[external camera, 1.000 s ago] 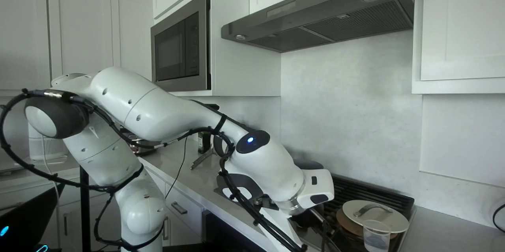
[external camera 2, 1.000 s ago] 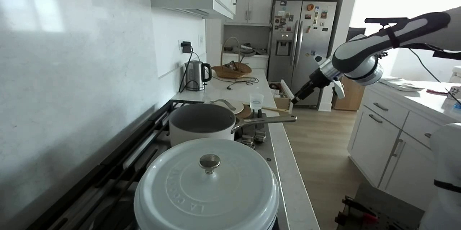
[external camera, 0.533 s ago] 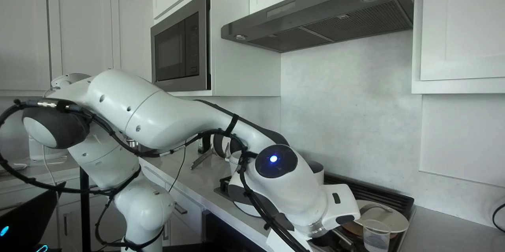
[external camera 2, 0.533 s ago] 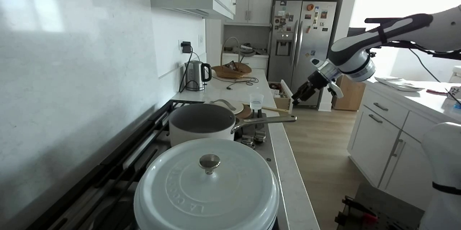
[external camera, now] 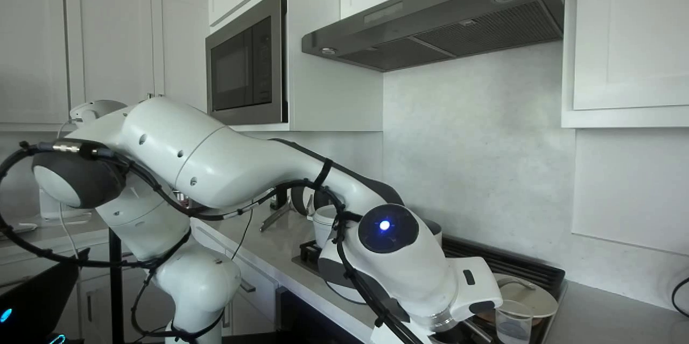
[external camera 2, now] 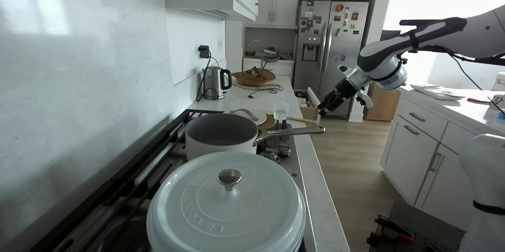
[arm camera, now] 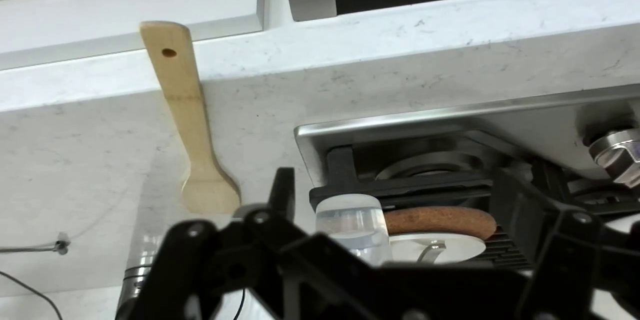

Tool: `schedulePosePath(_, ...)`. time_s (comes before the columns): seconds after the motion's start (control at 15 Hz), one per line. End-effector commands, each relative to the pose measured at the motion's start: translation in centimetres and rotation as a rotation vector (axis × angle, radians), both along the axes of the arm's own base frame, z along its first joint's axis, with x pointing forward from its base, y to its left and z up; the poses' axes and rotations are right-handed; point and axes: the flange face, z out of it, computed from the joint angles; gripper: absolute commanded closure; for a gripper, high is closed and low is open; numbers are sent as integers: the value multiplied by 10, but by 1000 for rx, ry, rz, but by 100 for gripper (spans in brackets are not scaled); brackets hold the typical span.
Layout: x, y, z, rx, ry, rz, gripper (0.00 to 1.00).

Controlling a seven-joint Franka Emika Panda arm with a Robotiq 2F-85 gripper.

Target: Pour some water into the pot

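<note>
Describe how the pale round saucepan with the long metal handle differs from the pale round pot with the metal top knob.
The pale round saucepan stands open, grey inside showing; the pale round pot is lidded. The saucepan has a long metal side handle; the pot shows a metal knob on top. Both are pale, round and upright.

The arm point(external camera: 253, 163) reaches out, its gripper point(external camera 2: 321, 110) slanting down, spread wide.

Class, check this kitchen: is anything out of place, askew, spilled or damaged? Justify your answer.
Yes: a drawer stands open as though forgotten, and a wooden spatula partly overhangs the counter, where it might get knocked off. No spill or damage shows.
</note>
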Motion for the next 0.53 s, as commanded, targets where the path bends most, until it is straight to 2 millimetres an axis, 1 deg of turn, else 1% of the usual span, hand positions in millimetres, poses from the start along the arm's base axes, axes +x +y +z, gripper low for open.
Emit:
schedulePosePath(0.0, 5, -1, 1, 90, -39, 48, 0)
schedulePosePath(0.2, 14, -4, -10, 183, -35, 56, 0)
schedulePosePath(0.47, 28, -15, -35, 295, -22, 109, 0)
